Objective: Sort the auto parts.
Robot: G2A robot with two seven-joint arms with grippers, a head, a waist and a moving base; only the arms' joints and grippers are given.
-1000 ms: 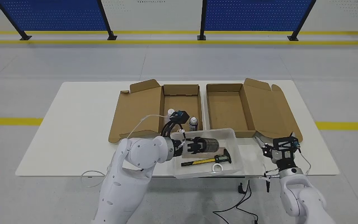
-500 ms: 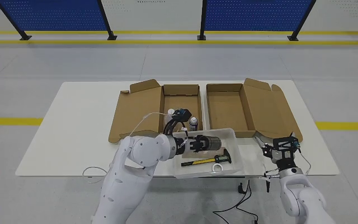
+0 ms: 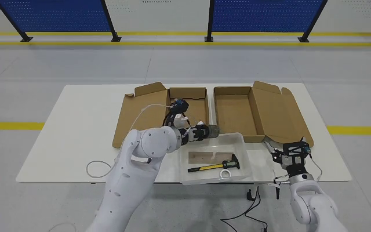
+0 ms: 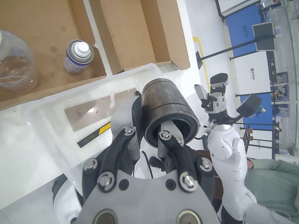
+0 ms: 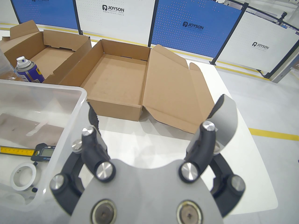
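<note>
Left hand (image 4: 151, 120) is pinching the sleeve (image 4: 165, 103) by its wall, finger inside, holding it clear of the bin (image 4: 81, 87) for boxing I guess; right hand (image 5: 158, 113) is idling open.

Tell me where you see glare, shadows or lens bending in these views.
Left wrist view: glare whitens the rim of the clear plastic bin, and the bearing sleeve carries a pale sheen. Right wrist view: the lens bows the blue partition panels along their top rail; a soft shadow hugs the front edge of the cardboard box. Top view: even overhead light, faint shadows on the table.
</note>
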